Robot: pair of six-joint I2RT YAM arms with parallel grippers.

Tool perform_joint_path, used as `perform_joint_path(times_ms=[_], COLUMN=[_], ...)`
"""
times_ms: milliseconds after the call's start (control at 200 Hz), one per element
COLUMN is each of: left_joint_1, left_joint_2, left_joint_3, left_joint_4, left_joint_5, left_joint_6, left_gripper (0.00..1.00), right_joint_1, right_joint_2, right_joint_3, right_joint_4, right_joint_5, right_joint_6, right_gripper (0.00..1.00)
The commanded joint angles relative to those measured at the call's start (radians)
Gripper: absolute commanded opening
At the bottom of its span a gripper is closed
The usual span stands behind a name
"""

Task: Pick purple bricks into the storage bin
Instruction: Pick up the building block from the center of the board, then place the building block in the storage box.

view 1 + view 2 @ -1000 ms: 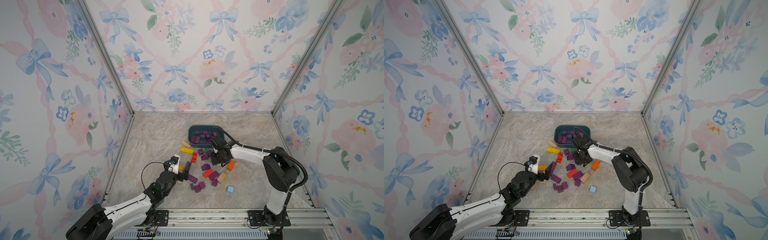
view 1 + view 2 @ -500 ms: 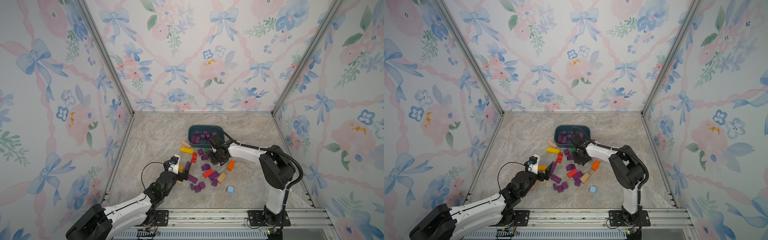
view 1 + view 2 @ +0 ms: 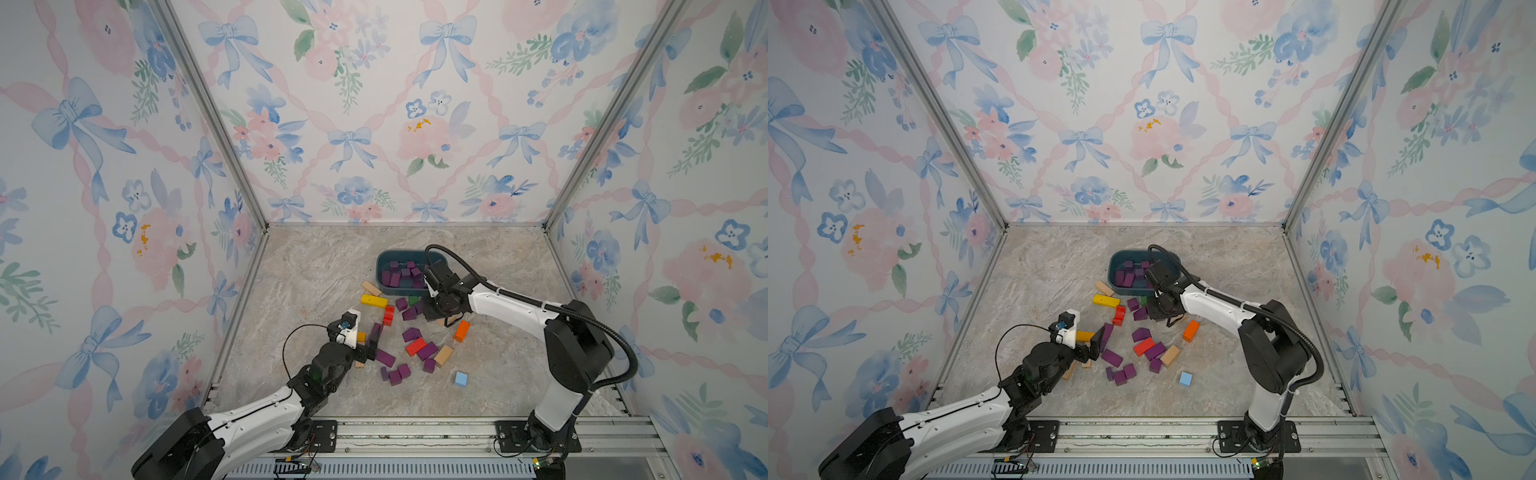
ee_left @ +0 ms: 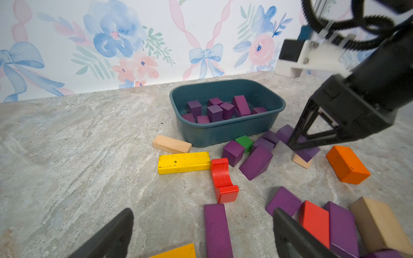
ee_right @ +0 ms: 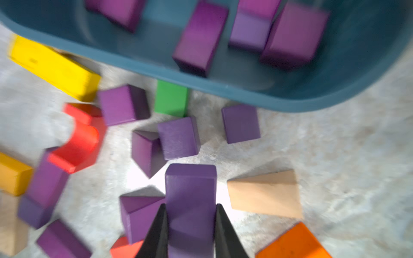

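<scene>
Only in wrist views: right gripper [image 5: 191, 204] tight around purple brick [image 5: 191, 185].

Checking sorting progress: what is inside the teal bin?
Only purple bricks lie in the storage bin, about eight in the left wrist view. Its near wall hides the floor just behind it, so more may sit there.

- Both top views look steeply down from high at the front over the whole floor [image 3: 316, 270].
- Left wrist: low and near, facing the storage bin [image 4: 225, 134].
- Right wrist: very close, looking down; shares the storage bin's near wall.
</scene>
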Motion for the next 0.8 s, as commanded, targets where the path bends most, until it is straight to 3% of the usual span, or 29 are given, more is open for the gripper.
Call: perform_joint_path(times_ms=[0, 605, 795], left_joint_1=[-0.004, -0.004, -0.004], left_joint_2=[0.002, 0.049, 0.045], left_joint_3=[0.021, 0.039, 0.039], left_joint_4=[0.022, 0.020, 0.020], left_joint_5=[-0.005, 0.018, 0.015], left_joint_6=[0.011, 0.029, 0.030], left_gripper=[0.98, 0.98, 0.98], right_joint_1=[-0.003, -0.195, -0.224], right_joint_2=[-0.018, 0.261, 0.266], right_joint_3=[0.044, 0.426, 0.431], right_joint_4=[-0.012, -0.004, -0.031], right_joint_5=[0.005, -0.068, -0.035], right_joint_6=[-0.019, 0.048, 0.049], right_gripper=[0.22, 0.23, 0.52])
